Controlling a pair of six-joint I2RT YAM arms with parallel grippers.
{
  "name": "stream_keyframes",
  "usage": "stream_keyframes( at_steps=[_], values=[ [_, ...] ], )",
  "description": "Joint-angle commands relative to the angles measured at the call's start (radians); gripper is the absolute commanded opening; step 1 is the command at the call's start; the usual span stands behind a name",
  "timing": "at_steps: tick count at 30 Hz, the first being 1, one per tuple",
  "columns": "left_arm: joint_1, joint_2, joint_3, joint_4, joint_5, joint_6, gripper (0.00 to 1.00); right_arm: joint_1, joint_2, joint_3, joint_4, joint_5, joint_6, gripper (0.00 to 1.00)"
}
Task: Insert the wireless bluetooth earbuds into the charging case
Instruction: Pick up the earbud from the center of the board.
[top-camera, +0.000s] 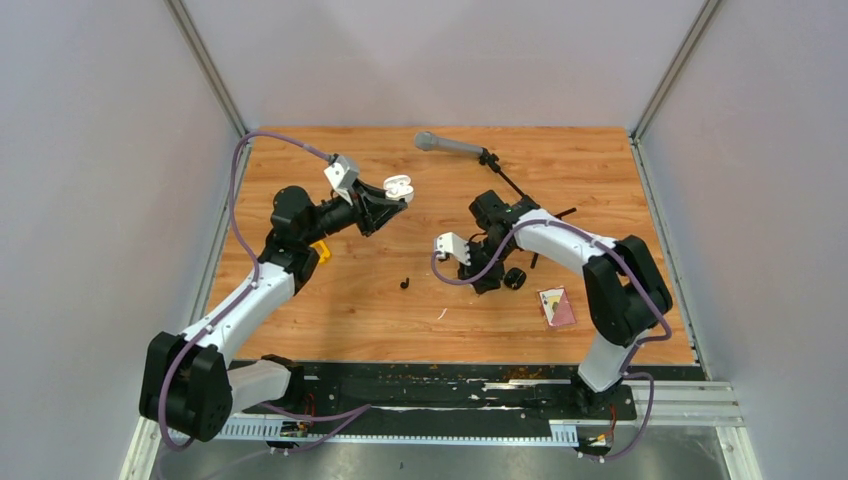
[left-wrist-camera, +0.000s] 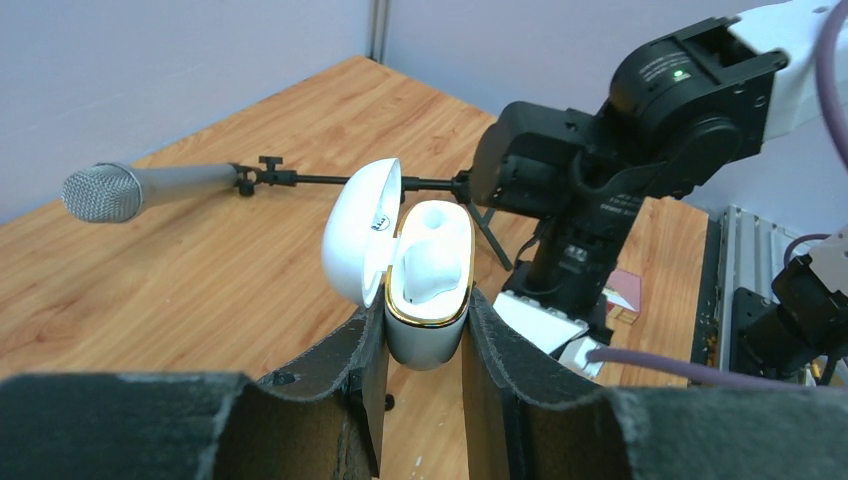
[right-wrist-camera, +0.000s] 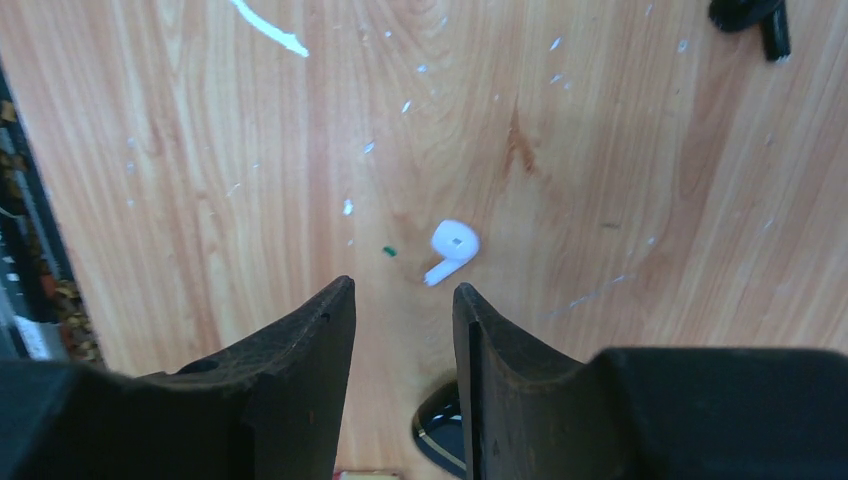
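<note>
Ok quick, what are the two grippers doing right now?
Left gripper: shut on the charging case, whose lid is open.
Right gripper: open, holding nothing; a white earbud lies just beyond its tips.

Top external: high above and behind both arm bases, facing down and forward; far; takes in the whole orange-brown wooden table (top-camera: 340, 320).
Left wrist: behind the left gripper (left-wrist-camera: 422, 305), facing level across the table toward the black-and-white right arm (left-wrist-camera: 690, 90); close.
Right wrist: behind the right gripper (right-wrist-camera: 402, 288), facing straight down at the tabletop; very close.
Shared, top and left wrist: grey-headed microphone on a black stand (top-camera: 455, 147) (left-wrist-camera: 100, 192); open glossy white plastic charging case (top-camera: 398, 187) (left-wrist-camera: 425, 280).
Shared, top and right wrist: tiny black plastic earbud (top-camera: 404, 283) (right-wrist-camera: 775, 42); thin white sliver (top-camera: 441, 314) (right-wrist-camera: 270, 28).
</note>
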Motion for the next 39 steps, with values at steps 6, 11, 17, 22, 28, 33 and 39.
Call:
stream_keyframes(
  at_steps=[6,11,17,22,28,33,39],
  values=[
    [0.015,-0.04,0.022,-0.016,-0.001,0.028,0.0,0.023,0.117,0.149,-0.044,0.006,-0.183,0.41],
    [0.016,-0.038,0.023,-0.015,-0.003,0.027,0.0,0.034,0.157,0.175,-0.133,-0.023,-0.267,0.34],
    [0.016,-0.037,0.021,-0.015,-0.006,0.027,0.0,0.035,0.174,0.18,-0.139,-0.023,-0.269,0.33],
    [0.016,-0.036,0.021,-0.015,-0.007,0.025,0.0,0.037,0.192,0.204,-0.138,-0.02,-0.269,0.34],
    [0.016,-0.035,0.019,-0.018,-0.007,0.023,0.0,0.044,0.216,0.212,-0.126,-0.007,-0.275,0.32],
    [0.016,-0.033,0.018,-0.017,-0.012,0.022,0.0,0.05,0.222,0.198,-0.118,0.015,-0.297,0.31],
    [0.016,-0.029,0.021,-0.019,-0.012,0.022,0.0,0.056,0.225,0.18,-0.101,0.021,-0.297,0.27]
  ],
)
